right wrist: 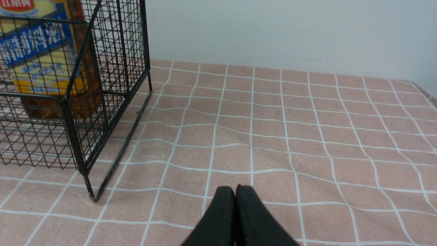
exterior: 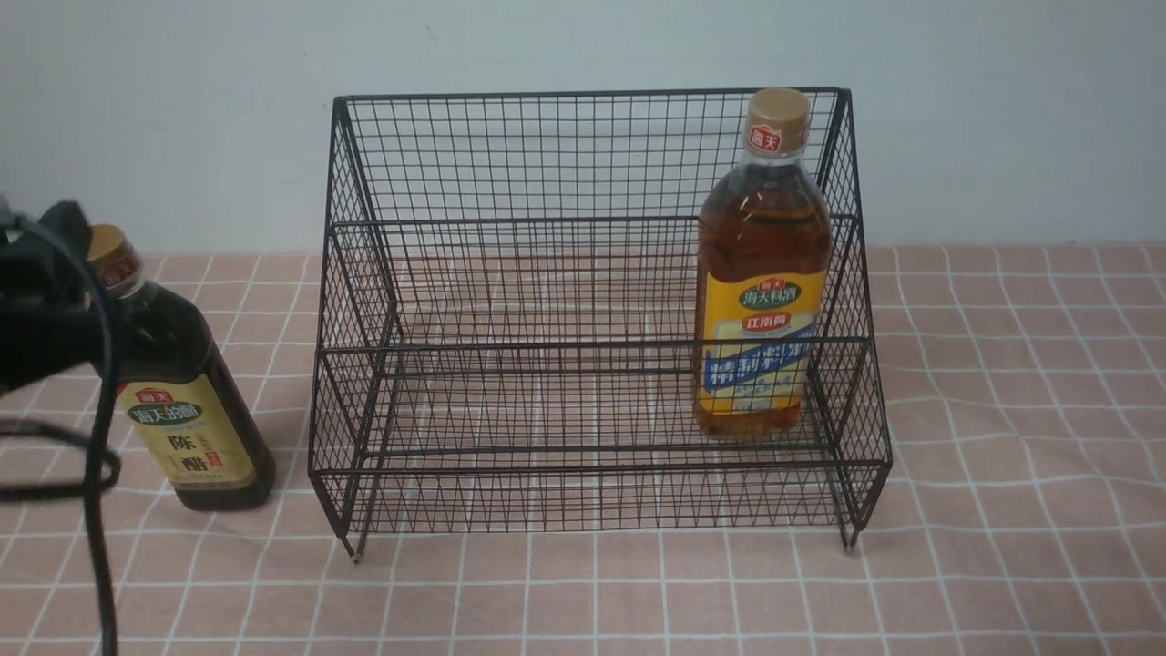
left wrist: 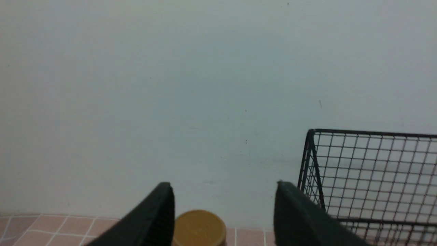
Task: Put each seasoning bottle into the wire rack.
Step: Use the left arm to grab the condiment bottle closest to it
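Note:
The smaller seasoning bottle, dark with a beige label, stands on the tablecloth just left of the wire rack. My left gripper is open just above it. The bottle's gold cap shows low between the two fingers, close to one finger and apart from the other. In the front view the left arm's dark wrist covers part of the bottle's neck. The larger amber bottle stands upright on the rack's lower tier, at its right end. My right gripper is shut on nothing, low over the cloth to the right of the rack.
A pink checked tablecloth covers the table, and a pale wall stands close behind the rack. A black cable hangs from the left arm in front of the dark bottle. The rack's left corner post is near the left gripper's finger.

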Motion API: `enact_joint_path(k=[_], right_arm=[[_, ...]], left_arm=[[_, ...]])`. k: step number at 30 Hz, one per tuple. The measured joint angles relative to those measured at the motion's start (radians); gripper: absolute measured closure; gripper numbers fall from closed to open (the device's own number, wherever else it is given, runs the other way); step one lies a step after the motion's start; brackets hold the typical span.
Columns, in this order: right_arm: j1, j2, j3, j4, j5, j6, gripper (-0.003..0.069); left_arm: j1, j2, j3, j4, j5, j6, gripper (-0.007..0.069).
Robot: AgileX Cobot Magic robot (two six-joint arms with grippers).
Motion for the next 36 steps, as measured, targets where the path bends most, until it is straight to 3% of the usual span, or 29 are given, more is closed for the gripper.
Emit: enact_joint_path(k=[5, 15, 25, 27, 29, 36], right_arm=[[0.0, 0.0, 0.0, 0.0, 0.0, 0.001, 0.0672], [0.0, 0.0, 0.0, 0.0, 0.0, 0.001, 0.0672], [0.0, 0.0, 0.0, 0.0, 0.0, 0.001, 0.0672], [0.0, 0.0, 0.0, 0.0, 0.0, 0.001, 0.0672], [0.0, 0.0, 0.0, 0.0, 0.0, 0.001, 0.0672], [0.0, 0.0, 0.0, 0.0, 0.0, 0.001, 0.0673]], left_arm=[[0.0, 0.132, -0.057, -0.141, -0.087, 0.07, 0.0039], [0.0, 0.291, -0.089, -0.159, -0.111, 0.138, 0.0023], [0.0, 0.412, -0.091, -0.159, -0.162, 0.143, 0.0108], [0.0, 0.419, -0.091, -0.158, -0.172, 0.143, 0.0168], [0.0, 0.419, -0.092, -0.159, -0.178, 0.14, 0.0316], [0.0, 0.393, -0.089, -0.163, -0.175, 0.142, 0.032]])
